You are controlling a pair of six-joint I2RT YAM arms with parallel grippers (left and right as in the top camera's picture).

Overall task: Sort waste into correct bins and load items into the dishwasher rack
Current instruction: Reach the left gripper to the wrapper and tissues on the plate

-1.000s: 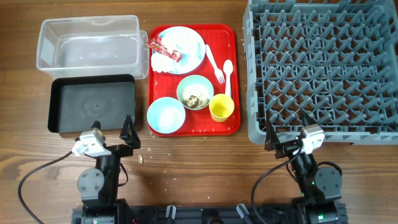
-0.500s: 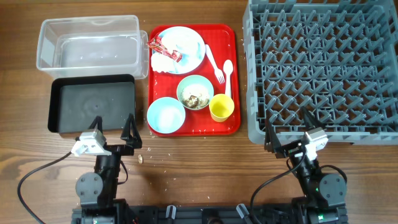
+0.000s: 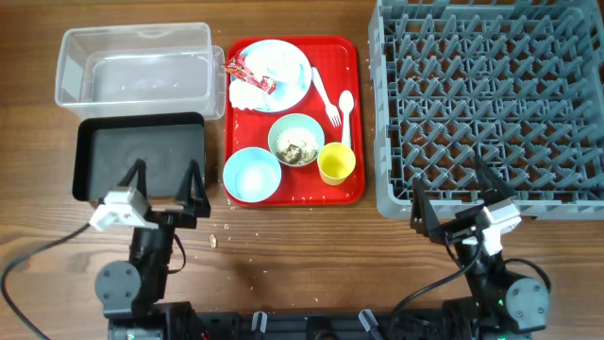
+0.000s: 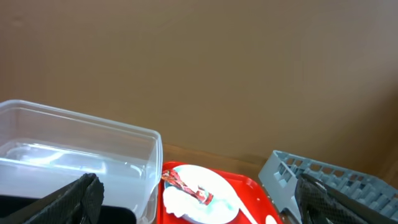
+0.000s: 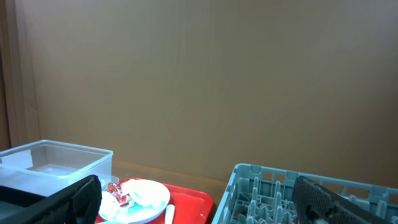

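A red tray [image 3: 357, 113] holds a pale blue plate [image 3: 288, 66] with a red-and-white wrapper [image 3: 248, 74] and a white napkin [image 3: 247, 96]. It also holds a white fork [image 3: 325, 94], a spoon [image 3: 345, 113], a green bowl [image 3: 276, 132] with rice scraps [image 3: 296, 146], a blue bowl [image 3: 252, 176] and a yellow cup [image 3: 336, 163]. The clear tub [image 3: 60, 68] and black tray [image 3: 140, 156] lie to its left, the grey rack [image 3: 491, 94] to its right. My left gripper [image 3: 165, 184] is open and empty over the black tray's near edge. My right gripper [image 3: 458, 200] is open and empty at the rack's near edge.
A small crumb [image 3: 213, 241] lies on the wooden table near the left arm. The left wrist view shows the tub [image 4: 74, 143], plate [image 4: 211, 193] and rack corner [image 4: 336, 180]. The right wrist view shows the plate [image 5: 146, 193] and rack [image 5: 280, 186] before a brown wall.
Both arms have risen. The right gripper has shifted right. Their open fingers look larger and wider apart. Nothing on the table has moved.
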